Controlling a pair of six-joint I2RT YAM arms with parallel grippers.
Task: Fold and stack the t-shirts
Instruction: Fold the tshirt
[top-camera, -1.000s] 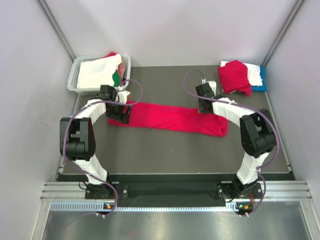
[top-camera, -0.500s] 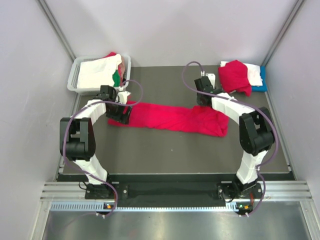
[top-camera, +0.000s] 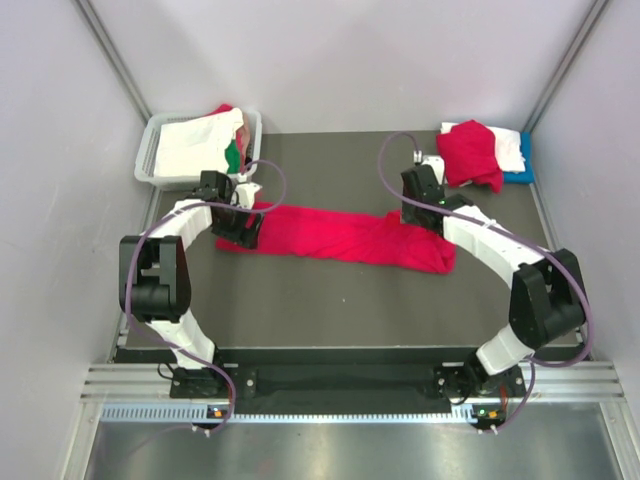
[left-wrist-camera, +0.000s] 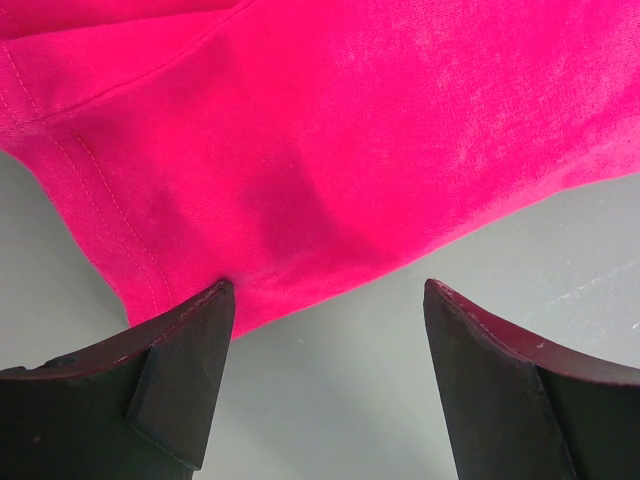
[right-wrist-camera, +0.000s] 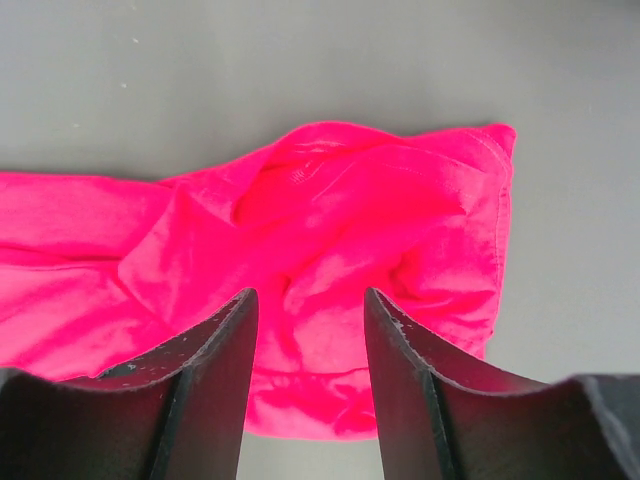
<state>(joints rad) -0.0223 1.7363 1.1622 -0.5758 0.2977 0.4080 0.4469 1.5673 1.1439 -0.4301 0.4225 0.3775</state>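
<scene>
A bright red t-shirt (top-camera: 340, 238) lies folded into a long strip across the middle of the table. My left gripper (top-camera: 240, 228) hovers at its left end. In the left wrist view this gripper (left-wrist-camera: 328, 292) is open, with the shirt's hemmed edge (left-wrist-camera: 300, 150) just beyond its tips and bare table between them. My right gripper (top-camera: 424, 208) is above the strip's right end. It stands open (right-wrist-camera: 305, 297) over the crumpled red cloth (right-wrist-camera: 340, 220) and grips nothing. Another red t-shirt (top-camera: 470, 152) lies at the back right on a white one (top-camera: 510, 148) and a blue one (top-camera: 520, 176).
A pale plastic tub (top-camera: 150, 165) at the back left holds white, green and red cloth. Slanted frame posts and pale walls close in both sides. The dark mat ends at a metal rail (top-camera: 340, 385) in front, where the arm bases sit.
The right arm's elbow has swung out to the right, and its gripper has risen a little over the shirt's end. The left arm and the shirt have not moved.
</scene>
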